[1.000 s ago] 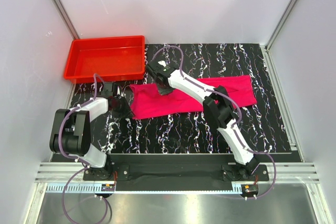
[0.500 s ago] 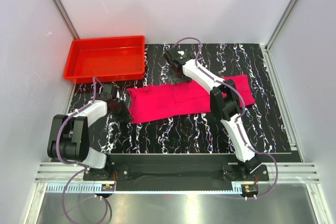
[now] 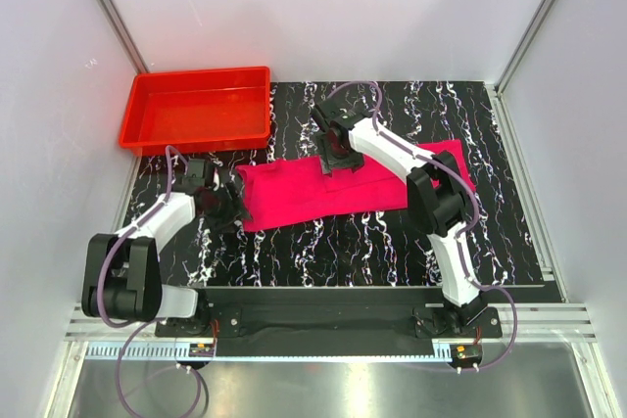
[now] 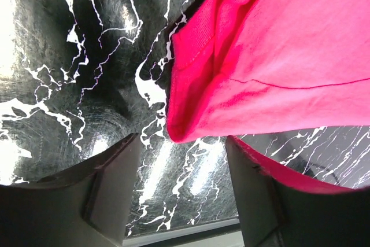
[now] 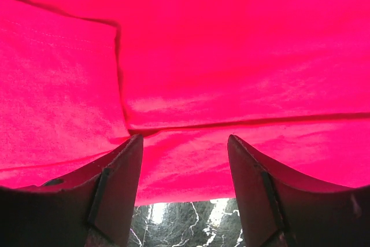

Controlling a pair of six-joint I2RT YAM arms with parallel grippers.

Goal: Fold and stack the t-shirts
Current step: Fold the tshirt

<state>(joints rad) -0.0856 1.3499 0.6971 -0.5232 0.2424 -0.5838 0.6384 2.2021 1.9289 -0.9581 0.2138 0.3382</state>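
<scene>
The magenta-pink t-shirt lies folded into a long band across the black marbled table. My left gripper sits low at the band's left end, open. In the left wrist view the shirt's corner ends just beyond the open gripper, with bare table between the fingers. My right gripper hovers over the band's far edge near the middle, open. In the right wrist view the gripper spreads its fingers above the cloth, where a fold line runs across.
A red plastic tray stands at the back left of the table, just beyond the left arm. White walls close in the back and both sides. Bare marbled table lies between the shirt and the arm bases.
Both grippers went from shut to open. The left one let go of the shirt's left end. The right one released the cloth and shifted right along the far edge; the shirt now lies flatter.
</scene>
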